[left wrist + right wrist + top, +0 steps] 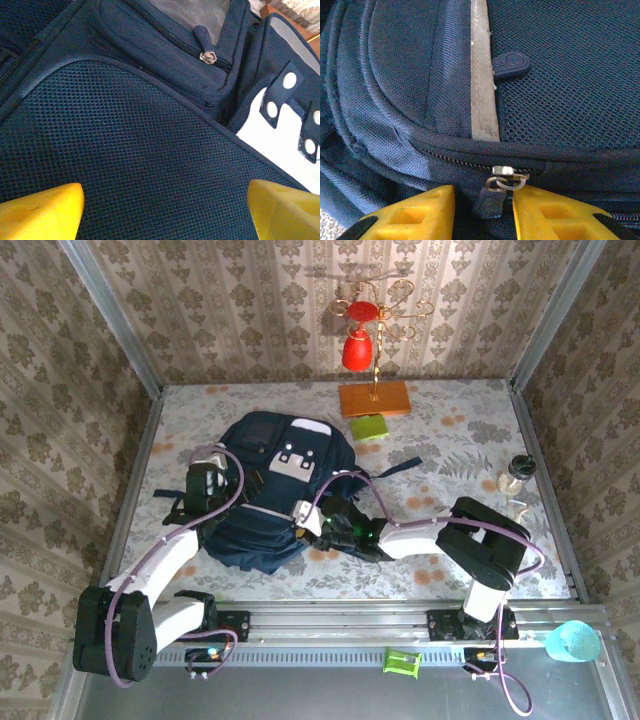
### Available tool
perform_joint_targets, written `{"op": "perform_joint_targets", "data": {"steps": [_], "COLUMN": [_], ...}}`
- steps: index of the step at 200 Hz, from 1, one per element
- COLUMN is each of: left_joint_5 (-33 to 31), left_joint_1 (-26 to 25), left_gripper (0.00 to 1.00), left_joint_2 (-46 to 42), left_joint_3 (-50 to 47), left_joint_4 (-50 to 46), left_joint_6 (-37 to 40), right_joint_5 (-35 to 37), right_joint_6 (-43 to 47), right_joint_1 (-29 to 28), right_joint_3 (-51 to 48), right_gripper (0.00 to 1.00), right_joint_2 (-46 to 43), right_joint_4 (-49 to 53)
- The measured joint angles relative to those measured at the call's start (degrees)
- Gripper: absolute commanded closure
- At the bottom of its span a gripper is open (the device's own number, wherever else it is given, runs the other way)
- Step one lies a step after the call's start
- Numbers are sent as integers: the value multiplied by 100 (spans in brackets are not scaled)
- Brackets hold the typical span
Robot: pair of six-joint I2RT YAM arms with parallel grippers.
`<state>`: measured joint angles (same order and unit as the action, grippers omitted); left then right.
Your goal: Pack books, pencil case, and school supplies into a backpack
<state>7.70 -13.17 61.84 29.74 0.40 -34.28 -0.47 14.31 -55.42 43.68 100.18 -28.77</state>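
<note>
SCHOOL RUN: The navy backpack lies flat at centre-left of the table. Its long axis runs from about 7 o'clock to 1 o'clock, with the white-grey patches toward the 1 o'clock end. The left claw hovers over the bag's mesh panel, yellow fingers spread wide and gripping nothing. The right claw, at the bag's 5 o'clock edge, stands partly open, its fingers flanking a dark zip pull without pinching it. A green school supply rests at the bag's 1 o'clock, beside an orange slab.

One backpack, two light green pieces, one orange slab, one teal cup
</note>
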Motion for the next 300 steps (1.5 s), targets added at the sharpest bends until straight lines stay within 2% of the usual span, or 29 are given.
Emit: {"op": "perform_joint_targets", "data": {"steps": [24,52,99,143,203,233,275,300], "left_joint_5": [0,0,-7,-74,-413,-555,-678,-643], "left_joint_1": [0,-2,-160,-527,-1075,-1091,-1075,-1078], "left_gripper": [14,14,15,15,17,18,20,20], "left_joint_2": [-44,-59,-214,-367,-455,251,1475,1845], "left_joint_3": [-26,-44,-52,-50,-50,61,859,1126], "left_joint_4": [0,-2,-85,-197,-437,-223,-33,175], "left_joint_6": [0,0,4,107,319,452,651,763], "right_joint_5": [391,664,643,-378,-1467,-1834,-1816,-1797], "right_joint_6": [-85,-212,-463,-1016,-2002,-2566,-3119,-3340], "right_joint_1": [-162,-251,-164,326,708,691,385,238], "right_joint_3": [-9,-144,-494,-903,-929,-802,-407,-195], "right_gripper": [74,88,97,100,100,100,100,100], "right_joint_2": [44,44,-127,-431,-575,-568,-251,24], "right_joint_4": [-133,-391,-754,-1014,-986,-938,-1051,-1139]}}
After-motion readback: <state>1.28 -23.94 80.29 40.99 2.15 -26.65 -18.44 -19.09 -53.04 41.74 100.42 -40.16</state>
